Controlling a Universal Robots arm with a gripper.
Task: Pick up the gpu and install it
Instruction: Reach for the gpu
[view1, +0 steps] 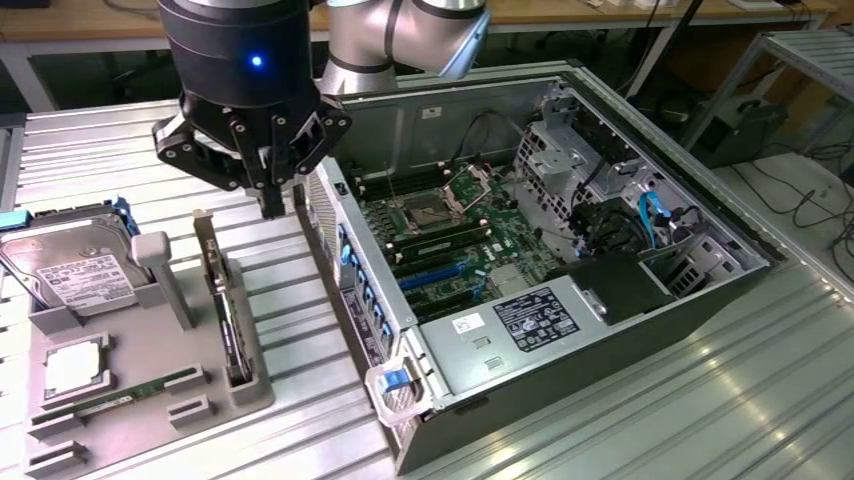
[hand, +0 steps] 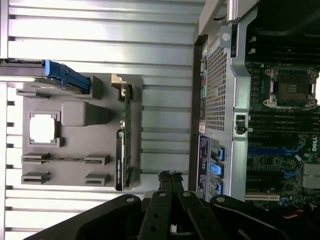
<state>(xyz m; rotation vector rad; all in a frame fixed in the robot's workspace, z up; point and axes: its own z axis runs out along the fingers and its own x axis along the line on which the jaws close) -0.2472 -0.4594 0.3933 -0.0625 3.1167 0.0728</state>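
In the exterior view my hand (view1: 272, 200) hangs over the ribbed desk (view1: 641, 400), in the gap between the grey parts holder (view1: 160, 340) and the open computer case (view1: 387, 115). My fingers are pressed together and grip nothing. The gpu (view1: 230, 320) stands on its long edge in a slot of the holder, its pale bracket end nearest me, and it is below me and clear of my fingertips. The hard drive (view1: 67, 265) sits in the same holder, further to the exterior view's left.

In the wrist view my hand (hand: 170, 179) shows as two dark fingertips meeting, with the gpu (hand: 120, 160) edge-on in the holder (hand: 70, 142) just beside them and the case's perforated wall (hand: 217, 85) on the other side.

I judge the main risk to be the card's thinness. A descent with fingers pinched like this would land on its top edge rather than around it, and that could tip it in the slot or bend the bracket. The case wall is close, so any sideways drift could knock it. The motherboard (hand: 280, 125) is crowded, so a crooked grip would matter at the slot.

The desk (hand: 100, 35) is pale grooved metal with some glare. Behind it stand wooden benches, with cables on the floor.
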